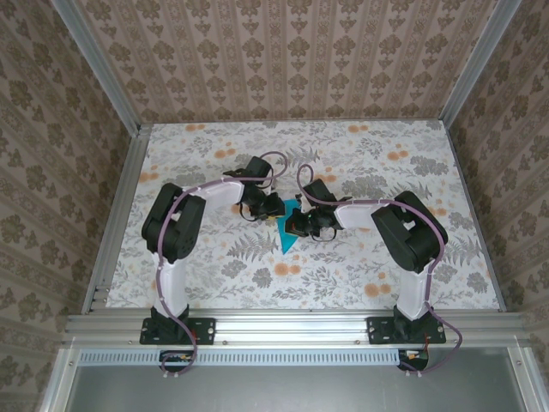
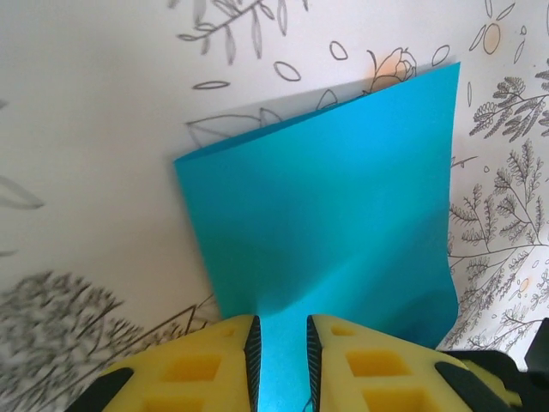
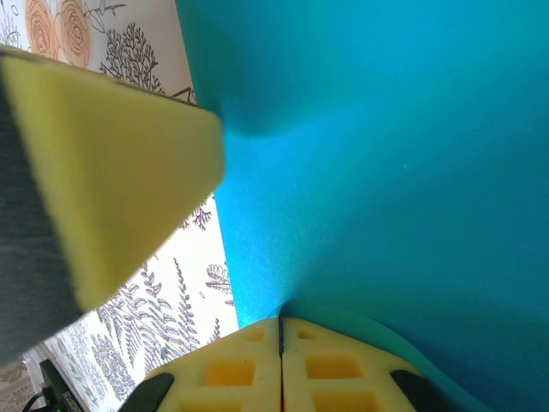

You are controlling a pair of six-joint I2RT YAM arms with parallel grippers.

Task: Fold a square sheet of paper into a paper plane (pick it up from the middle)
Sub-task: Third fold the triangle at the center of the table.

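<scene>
Evidently we had the right pincer clamped shut on the blue sheet in the middle of the bench, probably to bend a fold. Our left pincer was narrowly parted at its edge, still moving.

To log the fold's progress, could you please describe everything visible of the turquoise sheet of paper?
The sheet of paper is thin, plain, bright turquoise and unmarked, apparently folded over. From above it shows as a wedge pointing toward the near edge of the floral table. The right gripper is shut on one edge, where the paper curls; the left gripper straddles another edge, fingers slightly apart.
</scene>
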